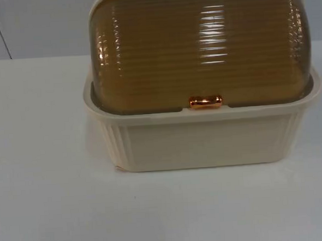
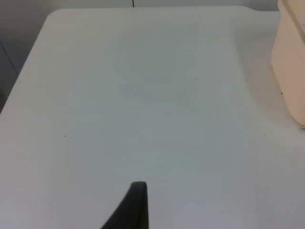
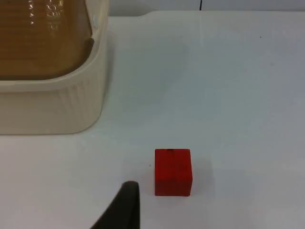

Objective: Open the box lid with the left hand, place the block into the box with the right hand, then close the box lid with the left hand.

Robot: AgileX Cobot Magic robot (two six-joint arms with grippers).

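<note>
We start at the near end, where the white table (image 1: 51,203) runs bare in front of the box. Over on the right arm, the right gripper (image 3: 125,206) hangs low above the table, one black fingertip in sight, and we cannot tell how wide it stands. Just beside that fingertip sits the red block (image 3: 173,172), flat on the table, upright, a small dark mark on its top edge, and nothing is touching it. From the right wrist view the block lies well apart from the box, out past the box's corner on open table. The left gripper (image 2: 135,206) hovers above plain table on the other side, again one dark fingertip showing, and again we cannot tell whether it is wide or narrow; the cream corner of the box stands off to one side of it, not touching. Now to the middle of the table: the cream box (image 1: 206,142), ribbed at its corners, sits square to us with its rim flaring outward. On it the amber ribbed lid (image 1: 200,47) is down, a see-through dome resting inside the rim, and its little copper handle (image 1: 206,101) sits at the lid's near edge, right on the rim. Beyond the box, at the far end, the grey partition wall (image 1: 35,24) closes the scene.
</note>
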